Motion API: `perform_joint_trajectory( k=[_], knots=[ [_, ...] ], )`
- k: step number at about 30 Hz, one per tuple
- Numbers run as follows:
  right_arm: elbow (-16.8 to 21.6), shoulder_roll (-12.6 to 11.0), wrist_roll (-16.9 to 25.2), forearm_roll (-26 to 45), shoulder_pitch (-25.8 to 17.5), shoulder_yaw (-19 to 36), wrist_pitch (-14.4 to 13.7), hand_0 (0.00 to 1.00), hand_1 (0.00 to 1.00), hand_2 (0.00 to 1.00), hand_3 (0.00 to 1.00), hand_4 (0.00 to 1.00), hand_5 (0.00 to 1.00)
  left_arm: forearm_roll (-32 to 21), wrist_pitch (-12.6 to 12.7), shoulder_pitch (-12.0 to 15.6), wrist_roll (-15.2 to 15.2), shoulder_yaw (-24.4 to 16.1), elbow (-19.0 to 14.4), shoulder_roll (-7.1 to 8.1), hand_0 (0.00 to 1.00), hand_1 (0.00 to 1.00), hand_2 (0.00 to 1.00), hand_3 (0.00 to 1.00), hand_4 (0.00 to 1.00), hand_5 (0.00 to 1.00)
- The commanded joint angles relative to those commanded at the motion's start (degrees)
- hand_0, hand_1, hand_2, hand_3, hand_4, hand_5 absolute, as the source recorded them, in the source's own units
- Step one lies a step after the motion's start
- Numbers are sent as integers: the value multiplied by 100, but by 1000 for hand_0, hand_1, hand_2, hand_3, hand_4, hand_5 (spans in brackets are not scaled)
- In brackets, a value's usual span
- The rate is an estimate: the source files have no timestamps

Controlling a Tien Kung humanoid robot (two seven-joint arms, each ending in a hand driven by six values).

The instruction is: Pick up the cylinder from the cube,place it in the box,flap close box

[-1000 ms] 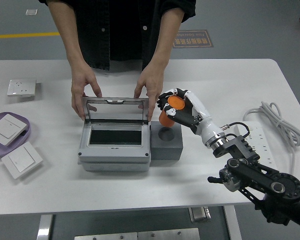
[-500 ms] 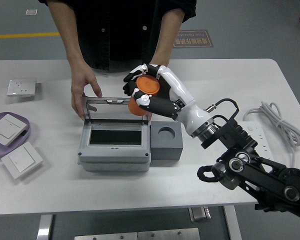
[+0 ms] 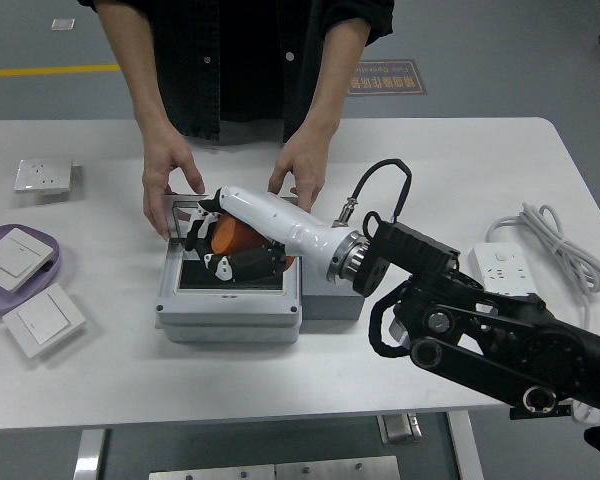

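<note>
A robot's right hand (image 3: pixel 230 250), white and black, reaches in from the right side of a white worktop (image 3: pixel 100 380). Its fingers are curled tightly around an orange cylinder (image 3: pixel 232 236), which it holds over the open mouth of a grey box (image 3: pixel 230 310). The cylinder sits inside the grip, lying on its side, its long axis running roughly left to right across the box opening. The dark inside of the box lies directly below the hand, so the coming move looks like a short drop or lowering, then a release. The cylinder does not yet touch the box floor.

Just to the right of the box, touching it, stands a dark grey cube (image 3: pixel 325 300), largely hidden behind the robot's forearm. The left arm is out of sight, so the right hand is the only one near.

A person stands at the far side. Both of the person's hands (image 3: pixel 170 185) rest on the raised clear lid (image 3: pixel 205 207) at the back of the box, steadying it upright. The lid would need to fold forward once the hand is clear.
</note>
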Motion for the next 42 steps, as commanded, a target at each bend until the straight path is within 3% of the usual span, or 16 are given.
perform_joint_trajectory(
  k=[4, 5, 10, 11, 16, 17, 21, 22, 25, 28, 29, 33, 34, 39, 40, 42],
  knots=[
    [-276, 110, -503, -872, 206, -240, 273, 25, 190, 240, 214, 2, 2, 3, -5, -31, -5, 4, 3, 22, 741, 729, 713, 789, 708, 356],
    [-354, 136, -563, -1090, 240, -298, 290, 75, 241, 276, 242, 2, 2, 1, -6, -37, -6, 8, 3, 25, 742, 726, 711, 786, 707, 354],
    [-657, 217, -523, -1832, 320, -530, 278, 75, 241, 276, 242, 2, 2, -49, -6, -63, -3, 76, 9, 26, 742, 726, 711, 786, 707, 354],
    [-688, 212, -479, -1963, 319, -555, 276, 335, 448, 410, 375, 11, 2, -73, -5, -71, -5, 105, 14, 22, 738, 726, 711, 784, 707, 352],
    [-678, 143, -78, -1836, 295, -624, 13, 335, 448, 410, 375, 11, 2, -140, 2, -98, -5, 212, 26, 14, 738, 726, 711, 784, 707, 352],
    [-692, 137, 39, -1736, 283, -628, -76, 679, 584, 559, 538, 80, 2, -148, 4, -103, -5, 223, 28, 13, 740, 725, 711, 783, 706, 351],
    [-727, 107, 416, -1363, 194, -586, -317, 679, 584, 559, 538, 80, 2, -136, 4, -125, -8, 227, 27, 12, 740, 725, 711, 783, 706, 351],
    [-747, 94, 535, -1223, 168, -584, -406, 727, 684, 672, 677, 313, 122, -129, 3, -131, -8, 224, 26, 10, 735, 726, 710, 775, 703, 347],
    [-833, 91, 792, -881, 143, -625, -502, 727, 684, 672, 677, 313, 122, -118, 1, -140, -8, 221, 25, 12, 735, 726, 710, 775, 703, 347],
    [-978, 127, 943, -493, 102, -647, -300, 727, 684, 672, 677, 313, 122, -91, -5, -155, -9, 195, 22, 16, 735, 726, 710, 775, 703, 347],
    [-1007, 136, 975, -390, 89, -645, -258, 746, 692, 680, 687, 334, 189, -77, -7, -159, -9, 184, 20, 16, 734, 726, 710, 776, 701, 345],
    [-1037, 142, 1050, -235, 70, -635, -250, 746, 692, 680, 687, 334, 189, -35, -14, -174, -9, 155, 12, 21, 734, 726, 710, 776, 701, 345],
    [-1029, 140, 1061, -244, 65, -628, -267, 858, 796, 813, 860, 610, 352, -13, -15, -174, -9, 137, 8, 23, 733, 723, 708, 774, 699, 341],
    [-998, 139, 1158, -227, 31, -608, -394, 858, 796, 813, 860, 610, 352, 130, -17, -154, 2, 2, -21, 17, 733, 723, 708, 774, 699, 341],
    [-994, 140, 1182, -208, 26, -599, -429, 906, 822, 829, 911, 699, 318, 181, -20, -153, 5, -46, -31, 16, 729, 722, 707, 769, 697, 338],
    [-1001, 145, 1214, -174, 21, -589, -468, 906, 822, 829, 911, 699, 318, 256, -24, -156, 9, -116, -44, 15, 729, 722, 707, 769, 697, 338]
  ],
)
